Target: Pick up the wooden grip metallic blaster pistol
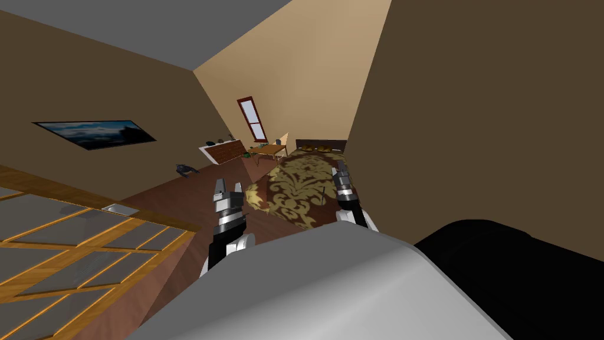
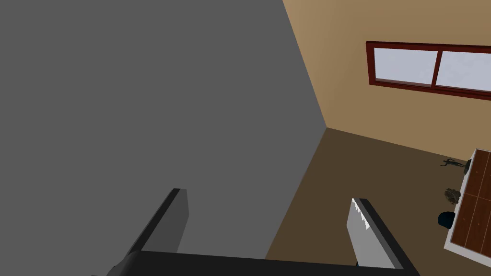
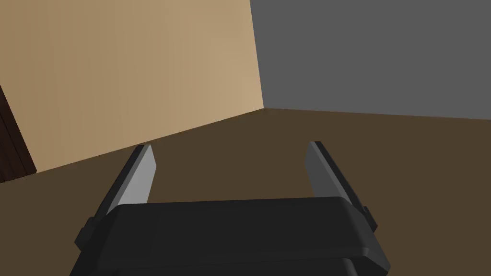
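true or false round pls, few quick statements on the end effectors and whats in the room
1. The left end effector and the right end effector are both open. True.
2. The left end effector is shut on something. False: its fingers stand apart with nothing between them.
3. A gold-patterned bedspread lies ahead of the robot. True.
4. The window has a blue frame. False: the frame is dark red.
5. The wall picture hangs on the robot's right. False: it hangs on the wall to its left.
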Motion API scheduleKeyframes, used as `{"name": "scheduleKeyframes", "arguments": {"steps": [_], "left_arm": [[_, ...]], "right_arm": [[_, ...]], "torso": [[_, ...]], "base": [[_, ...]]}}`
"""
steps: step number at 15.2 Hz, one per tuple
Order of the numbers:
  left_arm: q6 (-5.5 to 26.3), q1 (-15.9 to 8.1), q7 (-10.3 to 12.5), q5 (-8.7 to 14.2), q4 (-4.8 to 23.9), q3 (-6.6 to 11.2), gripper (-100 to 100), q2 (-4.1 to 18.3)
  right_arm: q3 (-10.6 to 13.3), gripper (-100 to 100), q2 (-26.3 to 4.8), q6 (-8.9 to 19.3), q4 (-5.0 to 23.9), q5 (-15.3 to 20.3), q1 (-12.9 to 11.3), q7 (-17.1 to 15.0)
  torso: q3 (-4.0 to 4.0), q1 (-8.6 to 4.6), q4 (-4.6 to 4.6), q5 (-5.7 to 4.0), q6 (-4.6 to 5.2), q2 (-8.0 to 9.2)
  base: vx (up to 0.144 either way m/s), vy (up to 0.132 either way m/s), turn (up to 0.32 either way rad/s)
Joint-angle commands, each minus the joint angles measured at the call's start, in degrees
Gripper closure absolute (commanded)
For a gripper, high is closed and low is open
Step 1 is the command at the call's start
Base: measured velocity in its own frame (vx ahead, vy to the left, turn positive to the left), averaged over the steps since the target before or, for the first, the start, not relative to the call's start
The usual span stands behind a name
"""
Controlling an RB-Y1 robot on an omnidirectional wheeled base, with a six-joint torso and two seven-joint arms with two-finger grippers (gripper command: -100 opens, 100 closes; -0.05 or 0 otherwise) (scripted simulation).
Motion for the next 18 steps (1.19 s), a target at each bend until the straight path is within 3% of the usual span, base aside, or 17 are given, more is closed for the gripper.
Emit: {"name": "scheduleKeyframes", "arguments": {"steps": [1,3,7,14,18], "left_arm": [[0.0,0.0,0.0,0.0,0.0,0.00,0,0.0],[0.0,0.0,0.0,0.0,0.0,0.00,0,0.0],[0.0,0.0,0.0,0.0,0.0,0.00,0,0.0],[0.0,0.0,0.0,0.0,0.0,0.00,0,0.0],[0.0,0.0,0.0,0.0,0.0,0.00,0,0.0]], "right_arm": [[-0.2,-100,-2.1,0.3,0.7,-0.5,-0.3,-0.3],[-0.5,-100,-3.6,0.6,1.5,-0.9,-0.5,-0.7],[-2.3,-100,-8.8,2.6,6.5,-4.1,-2.3,-3.0],[-4.4,-100,-11.6,4.9,12.8,-7.8,-4.3,-5.7],[-6.9,-100,-13.5,7.8,19.9,-12.3,-6.7,-9.1]], "torso": [[0.00,0.00,0.00,0.00,0.00,0.00],[-0.02,0.01,-0.01,0.00,0.00,-0.05],[-0.11,0.06,-0.04,0.01,0.00,-0.20],[-0.15,0.10,-0.06,0.01,-0.01,-0.26],[-0.20,0.15,-0.08,0.03,0.00,-0.35]], "base": [[0.006,0.005,0.002],[0.020,0.013,0.003],[0.049,0.028,0.006],[0.055,0.029,0.004],[0.076,0.043,0.005]]}}
